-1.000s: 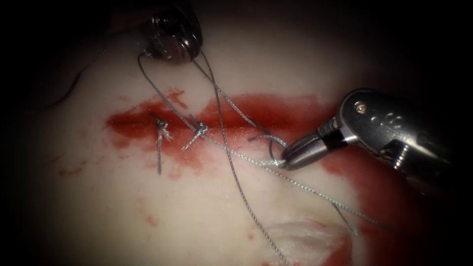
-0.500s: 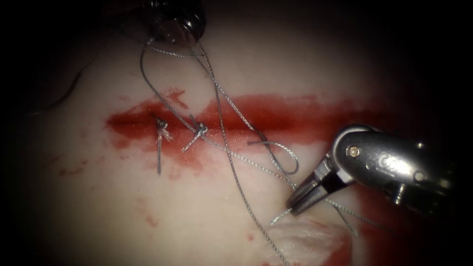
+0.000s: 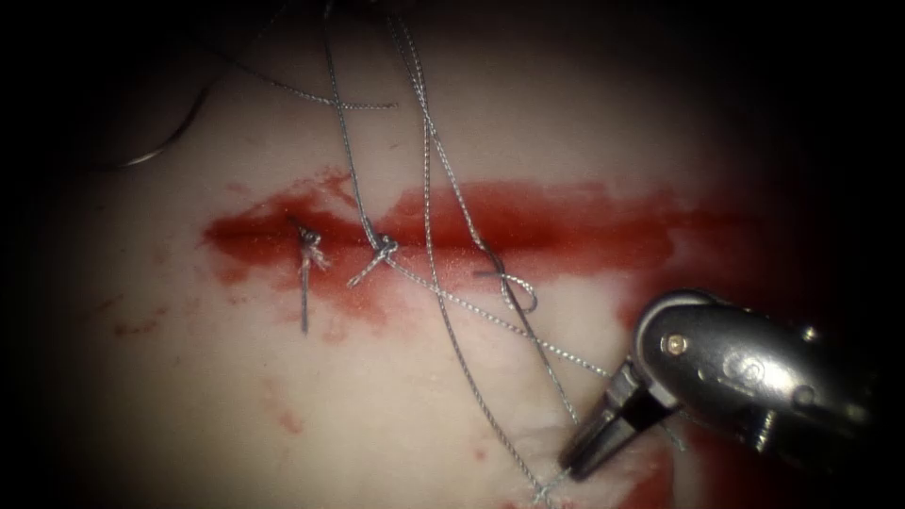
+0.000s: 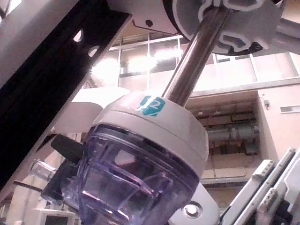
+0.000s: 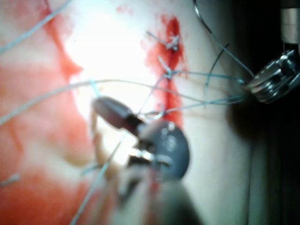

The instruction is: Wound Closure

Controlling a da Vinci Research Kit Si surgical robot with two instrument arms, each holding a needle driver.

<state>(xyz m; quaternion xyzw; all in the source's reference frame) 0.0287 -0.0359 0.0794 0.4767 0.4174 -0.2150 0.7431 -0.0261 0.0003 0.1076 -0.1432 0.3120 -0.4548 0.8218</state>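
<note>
Pale tissue (image 3: 189, 396) with its red cut (image 3: 528, 221) lies under us as our right hand (image 3: 573, 464), closed on the thread (image 3: 429, 188), has drawn it to lower right, shrinking the loop (image 3: 517, 290); needle (image 3: 160, 151) lies upper left.
</note>
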